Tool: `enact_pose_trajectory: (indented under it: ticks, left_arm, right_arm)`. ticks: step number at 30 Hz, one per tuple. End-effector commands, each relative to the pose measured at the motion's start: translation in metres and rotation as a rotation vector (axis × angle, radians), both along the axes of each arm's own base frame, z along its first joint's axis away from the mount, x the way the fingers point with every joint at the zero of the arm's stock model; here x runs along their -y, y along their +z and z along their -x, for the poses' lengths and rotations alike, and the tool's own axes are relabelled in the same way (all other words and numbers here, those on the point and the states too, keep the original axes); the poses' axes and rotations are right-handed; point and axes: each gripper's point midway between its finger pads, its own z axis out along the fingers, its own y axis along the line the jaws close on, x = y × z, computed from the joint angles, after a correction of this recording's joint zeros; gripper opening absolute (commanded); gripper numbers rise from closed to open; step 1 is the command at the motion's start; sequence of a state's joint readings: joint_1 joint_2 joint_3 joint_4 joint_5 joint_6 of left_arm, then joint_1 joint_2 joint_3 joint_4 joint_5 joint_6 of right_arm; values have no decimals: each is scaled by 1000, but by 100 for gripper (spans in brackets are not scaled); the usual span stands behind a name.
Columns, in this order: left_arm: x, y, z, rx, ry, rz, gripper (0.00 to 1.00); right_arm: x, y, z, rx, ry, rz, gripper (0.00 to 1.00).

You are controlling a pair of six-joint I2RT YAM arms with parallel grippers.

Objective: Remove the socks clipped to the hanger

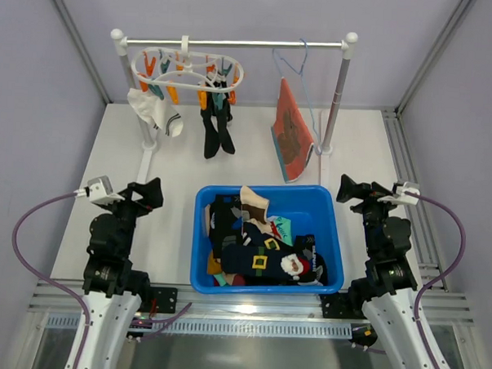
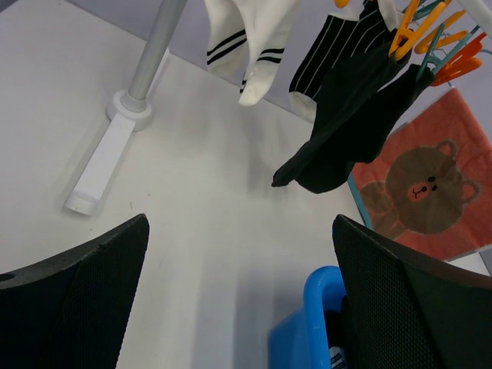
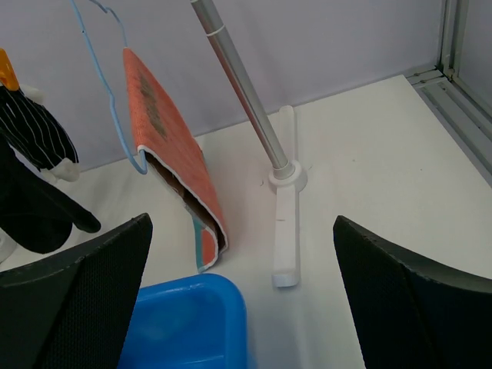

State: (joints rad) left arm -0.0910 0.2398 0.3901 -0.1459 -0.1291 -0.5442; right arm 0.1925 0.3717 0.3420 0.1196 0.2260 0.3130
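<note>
The blue bin (image 1: pixel 201 232) sits on the table (image 1: pixel 182 161) between the two arms, heaped with mixed clothing. Beyond its far wall a rail (image 1: pixel 260 44) spans two posts, and the hanger (image 1: pixel 188 68) hooks onto that rail above the bin's far-left corner, its orange and teal pegs dangling. The black socks (image 1: pixel 217 128) are pegged there and hang straight down, just past the left end of the bin's far wall; the white socks (image 1: pixel 155 111) hang from the same ring, further left of the bin. Beyond the bin's far-right corner, an orange bear cloth (image 1: pixel 290 136) droops from a wire hanger (image 1: pixel 294 60). The left gripper (image 1: pixel 148 192) hovers beside the bin's left wall, jaws spread wide with nothing between them. The right gripper (image 1: pixel 349 189) hovers off the bin's far-right corner, likewise spread and empty.
</note>
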Motion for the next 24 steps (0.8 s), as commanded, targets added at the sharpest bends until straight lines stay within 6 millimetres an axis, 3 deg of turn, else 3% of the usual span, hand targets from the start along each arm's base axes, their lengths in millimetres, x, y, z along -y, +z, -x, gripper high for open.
enact_pose_trajectory:
  ticks: [1,7,11,19,20,21,22,24]
  left_arm:
    - [1,13,-3,37,-6,6,100]
    - [9,16,-4,75,-50,-1,100]
    - [31,23,-8,122,-172,15,100]
    - [51,21,-42,82,-219,-2,97]
    - [65,23,-41,87,-262,-19,97]
    - [61,23,-47,84,-213,-31,97]
    - [78,17,-50,63,-250,-49,98]
    - [92,28,-58,102,-260,-91,98]
  right_arm:
    - [-5,6,-1,28,27,11,100]
    - [-18,12,0,56,103,41,100]
    - [-34,21,-1,79,187,56,100]
    - [-78,50,4,144,304,99,100]
    - [-82,52,6,146,312,104,100]
    - [-89,53,7,144,325,112,100]
    - [-94,61,9,158,340,109,100]
    - [-103,67,10,170,364,114,100]
